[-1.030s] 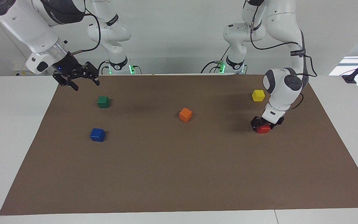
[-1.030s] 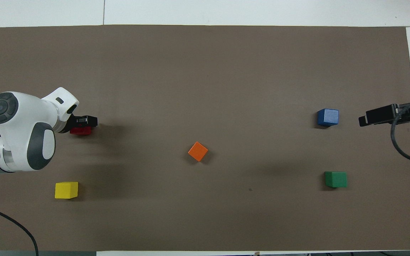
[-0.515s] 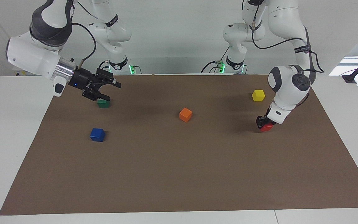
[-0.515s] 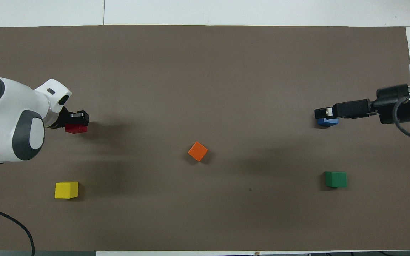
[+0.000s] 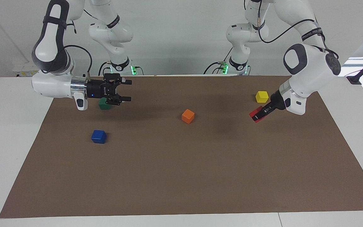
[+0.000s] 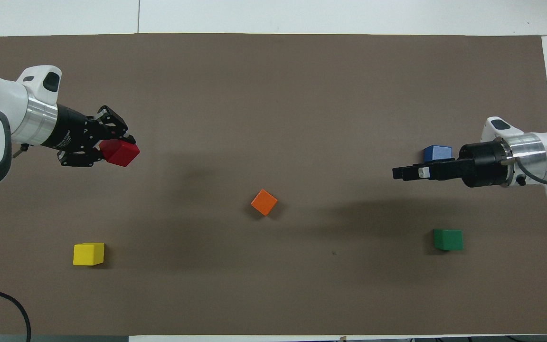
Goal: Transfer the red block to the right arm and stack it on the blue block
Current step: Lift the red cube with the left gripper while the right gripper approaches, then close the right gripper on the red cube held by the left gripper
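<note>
The red block (image 5: 256, 114) is now off the mat: a second ago it sat on the brown surface with the left gripper (image 5: 258, 115) lowered around it, and now it hangs in the air, clamped between that gripper's closed fingers and tilted with the wrist. It is over the left arm's end of the table, near the yellow block (image 5: 262, 96) (which has not moved). The left gripper has turned but still points mostly down.

The right gripper (image 5: 125, 90) has changed just as much. A second ago it hung at the mat's edge by the right arm's end; now it is level, aimed toward the centre, with its fingers spread wide and nothing between them. It is over the mat beside the blue block, partly covering the green block in the facing view, while in the overhead view it overlaps the blue block (image 6: 437, 153), though it is raised and touches neither.

This reads as the pickup being done and the handover being set up: the right gripper is level, the left one points mostly down, and they are still well apart, with the orange block (image 5: 187, 116) on the mat between them. The blue block rests untouched toward the right arm's end, its top free for the stack.
</note>
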